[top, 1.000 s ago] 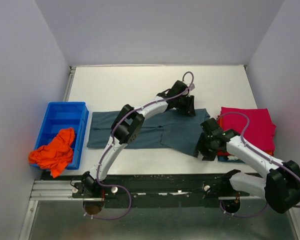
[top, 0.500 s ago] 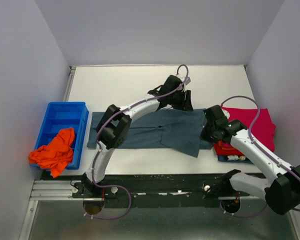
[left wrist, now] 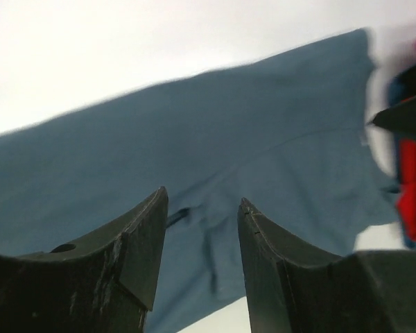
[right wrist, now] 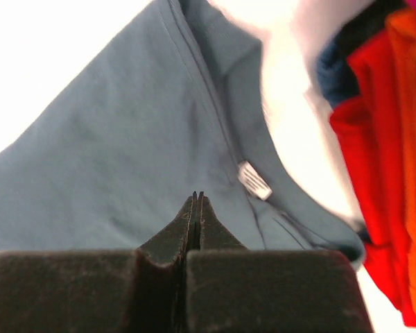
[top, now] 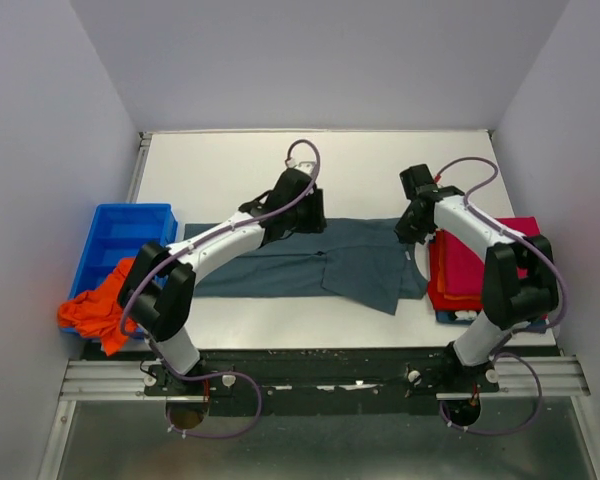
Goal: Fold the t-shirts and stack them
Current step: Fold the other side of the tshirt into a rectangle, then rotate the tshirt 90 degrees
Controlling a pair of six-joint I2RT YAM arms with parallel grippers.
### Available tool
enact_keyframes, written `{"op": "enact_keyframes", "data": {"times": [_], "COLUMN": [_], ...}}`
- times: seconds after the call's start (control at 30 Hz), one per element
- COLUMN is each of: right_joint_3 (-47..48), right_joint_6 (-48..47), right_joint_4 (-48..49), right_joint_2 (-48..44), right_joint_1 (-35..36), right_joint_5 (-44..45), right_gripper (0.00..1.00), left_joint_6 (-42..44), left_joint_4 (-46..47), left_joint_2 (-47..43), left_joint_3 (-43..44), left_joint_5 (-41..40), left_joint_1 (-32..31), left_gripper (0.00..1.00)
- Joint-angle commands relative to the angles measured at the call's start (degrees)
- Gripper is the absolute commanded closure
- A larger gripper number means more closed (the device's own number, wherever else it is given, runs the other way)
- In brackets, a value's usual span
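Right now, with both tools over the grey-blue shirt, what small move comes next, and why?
Probably open the right tool: its jaws are shut with no cloth between them, above the grey-blue shirt near its collar label, while the left tool hangs open over the same shirt.

2 white arms (top: 230, 234), black joints; purple cables (top: 302, 143).
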Motion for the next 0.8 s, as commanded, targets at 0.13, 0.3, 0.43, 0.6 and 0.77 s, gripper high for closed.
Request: {"op": "enact_keyframes", "data": {"times": [0.13,0.3,0.43,0.6,0.77], "right_joint_3": [11.57,17.81,20.45,28.52,37.05], "right_joint_6": [0.96,4.22,5.45,5.45,5.45], "right_joint_4": [0.24,-5.03,-6.00,-10.04,-14.35], "right_joint_2": [13.10,20.22,23.48,27.96,32.97], "right_joint_1": [-4.45,-4.90,-4.81,-4.90,-4.90], "right_joint_5": [-1.56,0.65,1.17,3.46,3.64], "right_gripper": [0.99,0.99,0.99,0.99,0.99], "left_joint_6": [-4.40,-6.60,-7.74,-8.35,-10.29], "left_joint_4": [-4.10,-3.32,-1.91,-1.99,-1.12], "left_joint_2": [-7.32,-7.93,-9.60,-9.96,-8.20], "left_joint_3": [-16.02,-21.48,-23.77,-24.65,-25.53], "left_joint_5": [-9.87,-10.14,-11.62,-12.77,-12.68], "left_joint_1": [9.22,14.06,15.82,18.37,20.39], "left_gripper": [0.44,0.45,0.45,0.45,0.45]}}
